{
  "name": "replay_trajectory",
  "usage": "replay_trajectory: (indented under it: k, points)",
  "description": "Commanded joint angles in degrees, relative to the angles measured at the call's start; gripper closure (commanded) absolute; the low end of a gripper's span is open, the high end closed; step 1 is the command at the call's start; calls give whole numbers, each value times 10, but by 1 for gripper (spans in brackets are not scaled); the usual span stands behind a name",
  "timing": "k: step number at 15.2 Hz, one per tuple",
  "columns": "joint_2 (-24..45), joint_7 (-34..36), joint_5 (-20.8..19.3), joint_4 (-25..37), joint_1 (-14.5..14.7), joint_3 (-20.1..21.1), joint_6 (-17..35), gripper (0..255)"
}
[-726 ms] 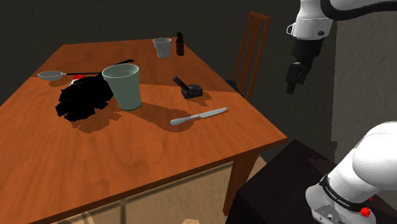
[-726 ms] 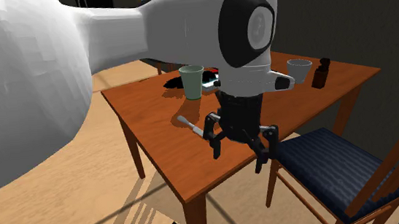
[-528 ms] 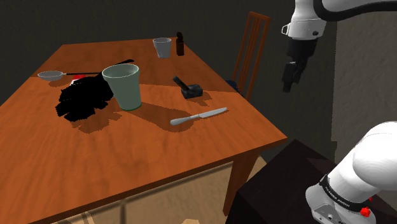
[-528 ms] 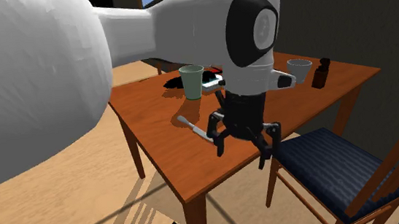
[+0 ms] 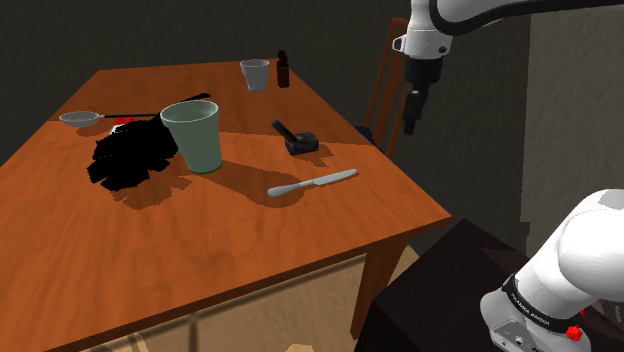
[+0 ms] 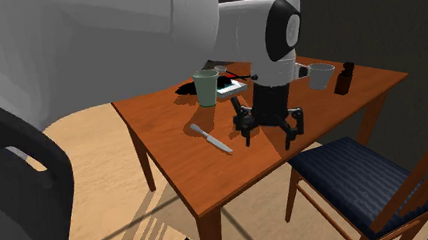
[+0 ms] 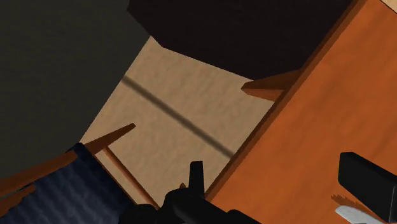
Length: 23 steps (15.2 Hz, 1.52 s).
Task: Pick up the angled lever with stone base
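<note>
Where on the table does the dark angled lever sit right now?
In the shoulder view, the lever stands on the right half of the table, just beyond the knife and right of the pale green cup.

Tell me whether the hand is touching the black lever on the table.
Apart. The shoulder view shows the hand hanging in the air near the chair, well clear of the lever, with bare tabletop between them.
</note>
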Motion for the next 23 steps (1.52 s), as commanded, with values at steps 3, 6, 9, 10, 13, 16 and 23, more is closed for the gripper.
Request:
replay_trajectory:
  k: [3,6,9,10,13,16,23]
  points:
    - [78,-52,-3,63,17,5,27,0]
    - [135,-89,-5,116,28,12,40,0]
    - [191,-124,-8,172,40,21,48,0]
    - [210,-135,-10,192,43,24,50,0]
    - [264,-167,-14,254,55,35,51,0]
    - [319,-198,-21,320,68,48,48,0]
    - [449,-265,-46,495,106,79,20,0]
